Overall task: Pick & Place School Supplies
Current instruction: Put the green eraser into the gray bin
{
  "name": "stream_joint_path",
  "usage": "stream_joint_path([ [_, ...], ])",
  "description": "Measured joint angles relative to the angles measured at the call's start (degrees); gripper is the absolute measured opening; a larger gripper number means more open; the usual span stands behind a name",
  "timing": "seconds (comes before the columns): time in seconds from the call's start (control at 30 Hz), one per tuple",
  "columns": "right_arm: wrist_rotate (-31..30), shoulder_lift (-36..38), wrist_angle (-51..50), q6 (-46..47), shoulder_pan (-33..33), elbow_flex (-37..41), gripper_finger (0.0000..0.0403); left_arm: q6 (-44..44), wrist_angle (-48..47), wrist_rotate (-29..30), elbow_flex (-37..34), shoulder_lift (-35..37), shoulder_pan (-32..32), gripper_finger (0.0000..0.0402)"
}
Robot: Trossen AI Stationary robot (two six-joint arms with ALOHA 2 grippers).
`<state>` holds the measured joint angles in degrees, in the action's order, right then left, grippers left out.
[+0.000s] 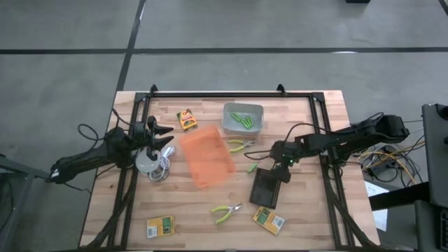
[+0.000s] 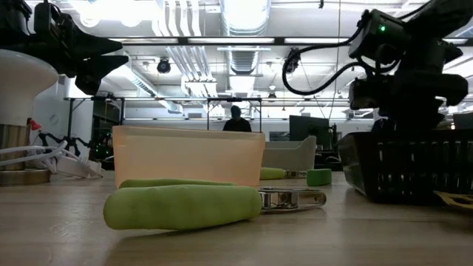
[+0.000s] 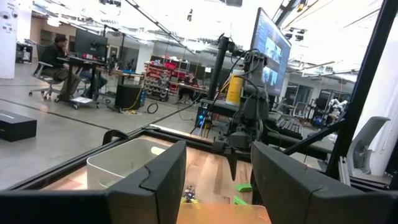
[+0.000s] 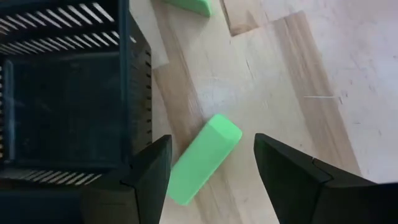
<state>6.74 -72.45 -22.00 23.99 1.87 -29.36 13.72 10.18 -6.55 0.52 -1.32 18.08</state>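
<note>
Wood surface (image 1: 308, 210) carries scattered supplies: boxes at (image 1: 186, 120), (image 1: 161, 226) and (image 1: 269, 220), pliers at (image 1: 240, 145) and (image 1: 227, 212), loose stick (image 1: 251, 168) beside the black bin (image 1: 266, 187). Grey bin (image 1: 243, 117) already holds a few sticks, so sorting looks partly done; orange bin (image 1: 207, 155) sits mid-surface. Right claw (image 4: 210, 171) hovers directly over that stick (image 4: 202, 159), fingers apart and straddling it, probably lined up for a pick; nothing gripped yet. Left claw (image 3: 217, 180) waits near the white round thing (image 1: 145, 162), fingers apart, empty, likely parked clear of the right arm's work.
</note>
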Motion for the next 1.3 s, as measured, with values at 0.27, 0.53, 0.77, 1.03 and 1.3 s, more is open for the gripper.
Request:
stream_joint_path([
  [0.27, 1.0, 0.0, 1.3, -1.5, 0.0, 2.1, 0.0221, 0.0, 0.0, 0.0, 0.0, 0.0, 0.0, 0.0188],
  [0.53, 0.9, 0.1, -1.6, -1.7, 0.0, 2.3, 0.0221, 0.0, 0.0, 0.0, 0.0, 0.0, 0.0, 0.0188],
  [0.77, -0.9, 0.2, -3.7, -1.6, 0.0, 2.1, 0.0221, 0.0, 0.0, 0.0, 0.0, 0.0, 0.0, 0.0188],
  [1.03, -2.8, 2.7, -1.8, -4.9, -0.1, 0.8, 0.0221, 0.0, 0.0, 0.0, 0.0, 0.0, 0.0, 0.0188],
  [1.3, -2.4, 0.6, 2.2, -6.4, 0.0, 1.5, 0.0221, 0.0, 0.0, 0.0, 0.0, 0.0, 0.0, 0.0188],
])
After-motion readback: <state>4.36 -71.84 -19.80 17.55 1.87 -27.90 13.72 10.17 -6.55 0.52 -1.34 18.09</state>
